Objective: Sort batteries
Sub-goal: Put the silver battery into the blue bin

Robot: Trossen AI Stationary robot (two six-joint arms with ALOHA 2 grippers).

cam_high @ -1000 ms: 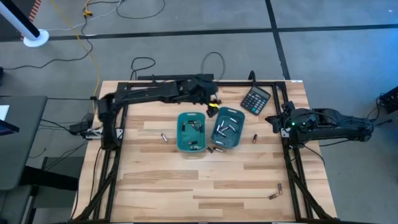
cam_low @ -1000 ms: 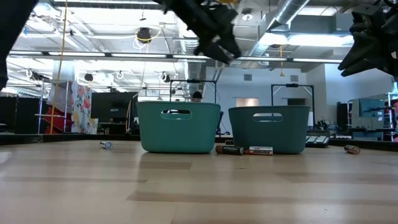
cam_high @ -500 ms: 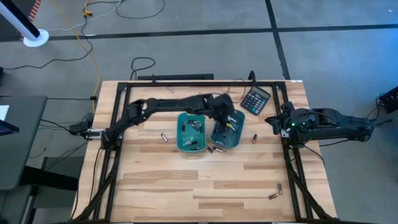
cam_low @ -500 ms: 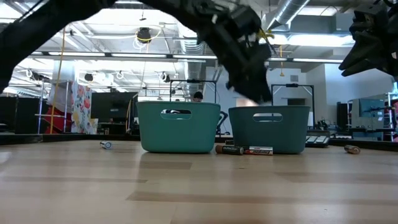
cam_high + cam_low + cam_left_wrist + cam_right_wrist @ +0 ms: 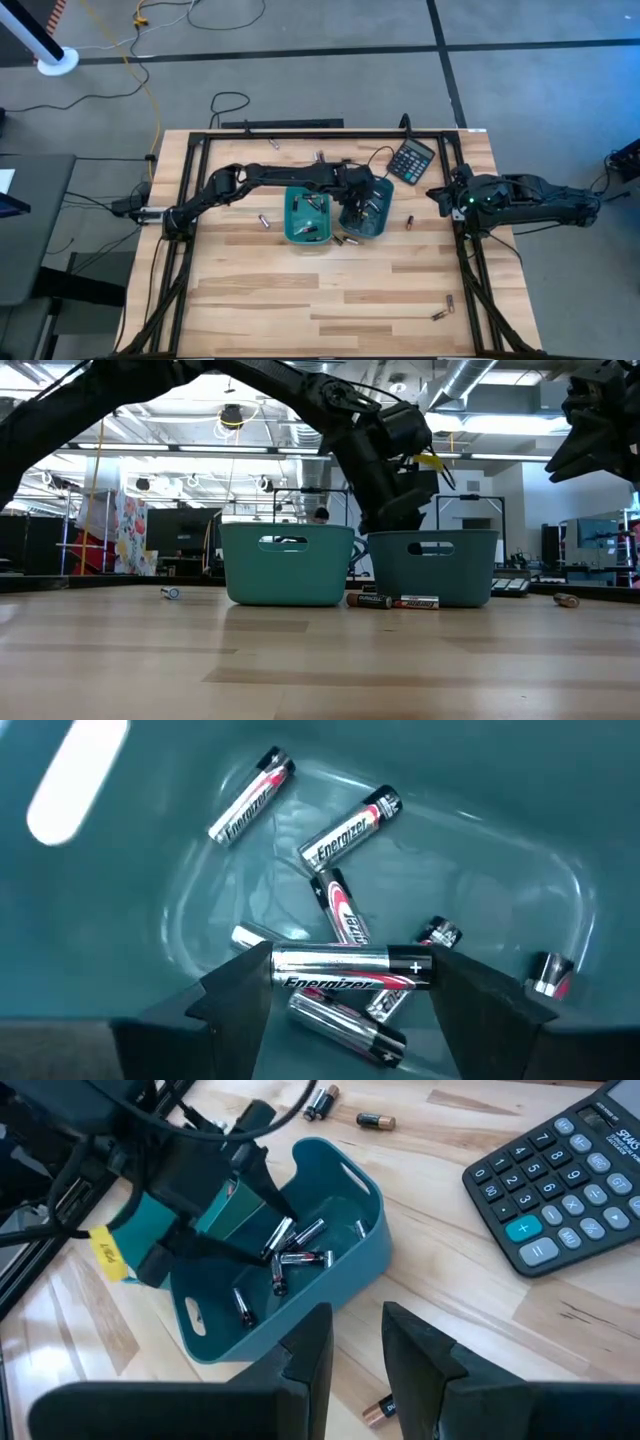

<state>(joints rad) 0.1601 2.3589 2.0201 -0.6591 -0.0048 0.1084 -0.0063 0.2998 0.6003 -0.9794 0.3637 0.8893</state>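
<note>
Two teal trays stand side by side mid-table, the left tray (image 5: 308,212) and the right tray (image 5: 372,222), each with batteries inside. My left gripper (image 5: 361,203) reaches down into the right tray (image 5: 433,565) and is shut on a silver battery (image 5: 350,970). Several more batteries (image 5: 345,832) lie on the tray floor beneath it. My right gripper (image 5: 358,1350) waits at the table's right edge (image 5: 437,192), fingers slightly apart with nothing between them. My left gripper holds the silver battery by its two ends, the plus end (image 5: 425,966) against one finger and the other end (image 5: 280,962) against the other, so it spans the gap lengthwise. The fingers slant down from above. The battery hangs level over those on the tray floor.
A black calculator (image 5: 411,160) lies at the far right. Loose batteries lie on the wood: in front of the trays (image 5: 392,601), left of them (image 5: 265,221), right of them (image 5: 409,221), near the far edge (image 5: 320,155), and at the near right (image 5: 443,308).
My left gripper has swung from the table's far edge toward the right tray and come down into it, tipping to point more steeply downward. Its arm now stretches across above the left tray.
</note>
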